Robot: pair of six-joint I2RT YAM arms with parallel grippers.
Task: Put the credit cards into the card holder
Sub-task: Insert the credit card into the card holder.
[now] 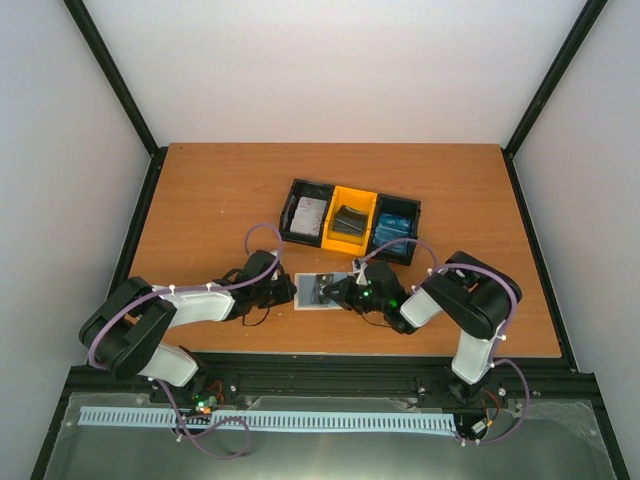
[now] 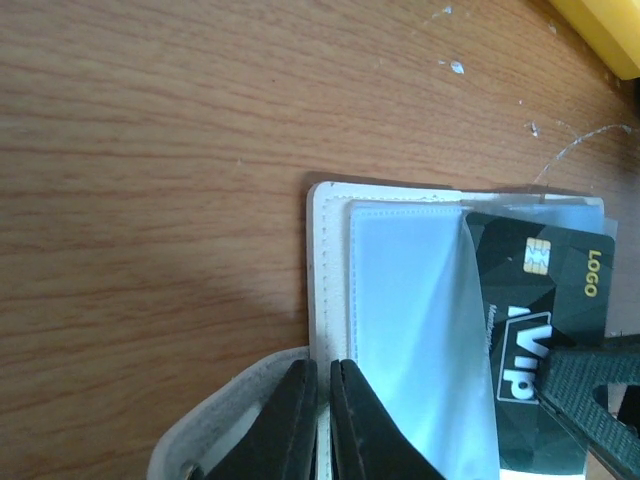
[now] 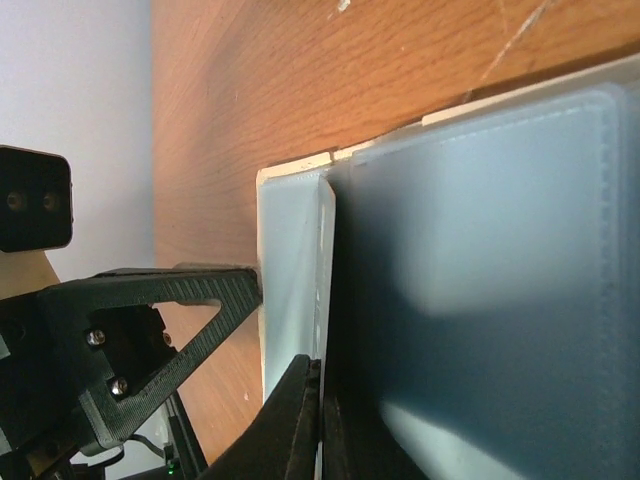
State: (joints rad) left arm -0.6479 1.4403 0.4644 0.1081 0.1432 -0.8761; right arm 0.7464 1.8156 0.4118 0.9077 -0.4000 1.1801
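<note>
The cream card holder [image 1: 312, 292] lies open on the table between my two grippers. In the left wrist view its cream stitched edge [image 2: 326, 270] and clear inner pocket [image 2: 410, 330] show. My left gripper [image 2: 322, 378] is shut on that edge. A dark credit card [image 2: 545, 330] with a gold chip lies partly under the clear pocket. My right gripper [image 3: 320, 378] is shut on this dark card [image 3: 480, 300]; it also shows in the top view [image 1: 347, 293], as does my left gripper [image 1: 290, 291]. More cards sit in the tray: grey-white [image 1: 308, 214], dark [image 1: 349, 220], blue [image 1: 395, 226].
The black-and-yellow three-compartment tray [image 1: 352, 193] stands just behind the holder. My right gripper's finger [image 2: 590, 395] shows at the left wrist view's lower right. My left gripper's black body [image 3: 140, 340] shows at the right wrist view's left. Black frame rails border the table.
</note>
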